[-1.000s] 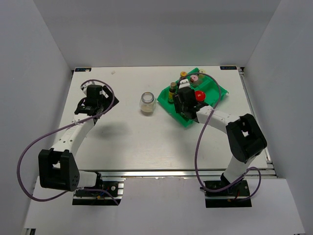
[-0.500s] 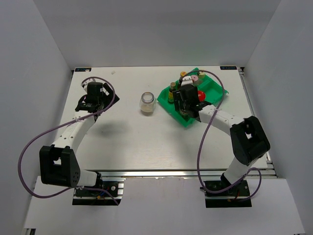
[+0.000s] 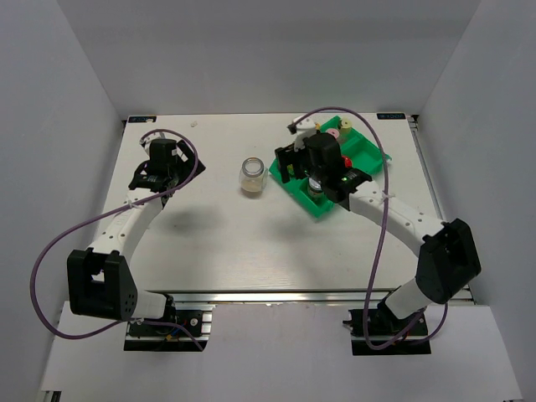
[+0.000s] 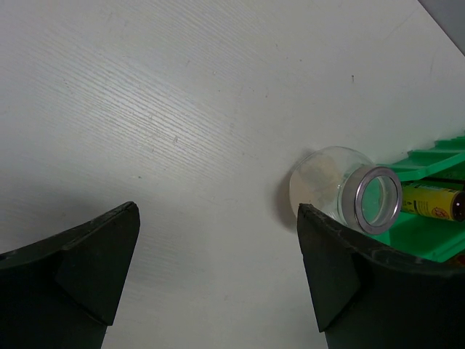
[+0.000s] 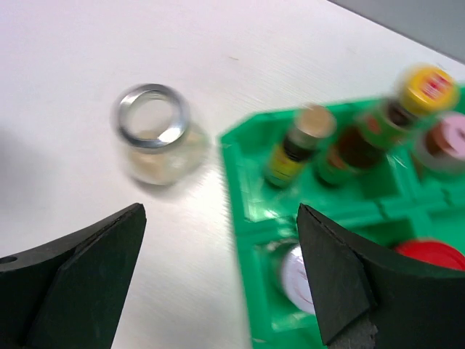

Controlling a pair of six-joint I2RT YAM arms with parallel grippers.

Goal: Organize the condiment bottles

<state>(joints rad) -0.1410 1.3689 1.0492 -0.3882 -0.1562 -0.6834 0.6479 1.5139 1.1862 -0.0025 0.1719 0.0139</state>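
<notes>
Condiment bottles (image 5: pixel 349 149) stand in the green tray (image 5: pixel 247 203), right of frame; clear jar (image 5: pixel 150 131) sits apart on the table (image 5: pixel 73 73), near the middle. Left claw (image 4: pixel 218 211) and right claw (image 5: pixel 218 218) gape wide, empty.

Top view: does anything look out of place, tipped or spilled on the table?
Only the clear glass jar: it stands upright and alone on the table, left of the green tray, while the other bottles sit inside the tray's compartments. Nothing looks spilled or tipped.
</notes>
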